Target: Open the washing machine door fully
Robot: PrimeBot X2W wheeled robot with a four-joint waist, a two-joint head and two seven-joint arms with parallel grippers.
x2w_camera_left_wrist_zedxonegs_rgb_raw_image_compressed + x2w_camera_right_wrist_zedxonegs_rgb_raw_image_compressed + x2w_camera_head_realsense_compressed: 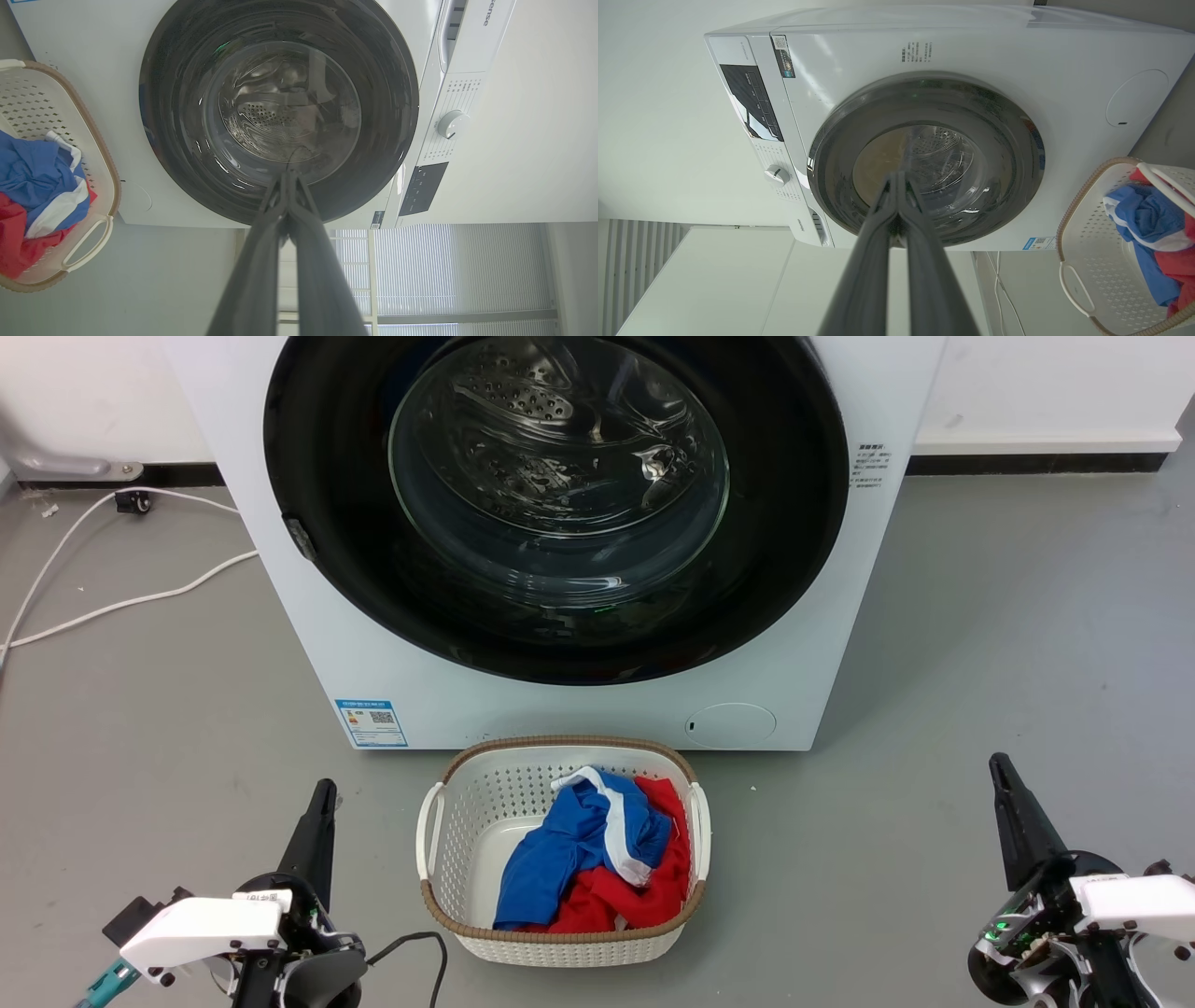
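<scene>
The white washing machine stands straight ahead on the floor. Its door, a glossy black disc with a clear glass bowl in the middle, lies flat against the front, closed. A small dark handle notch sits on the door's left rim. The same door fills the left wrist view and the door also faces the right wrist camera. My left gripper rests low at the left, shut and empty, well short of the machine. My right gripper rests low at the right, shut and empty too.
A white laundry basket with blue and red clothes stands on the floor just before the machine, between my two arms. White cables trail over the grey floor at the left. Open floor lies to the right of the machine.
</scene>
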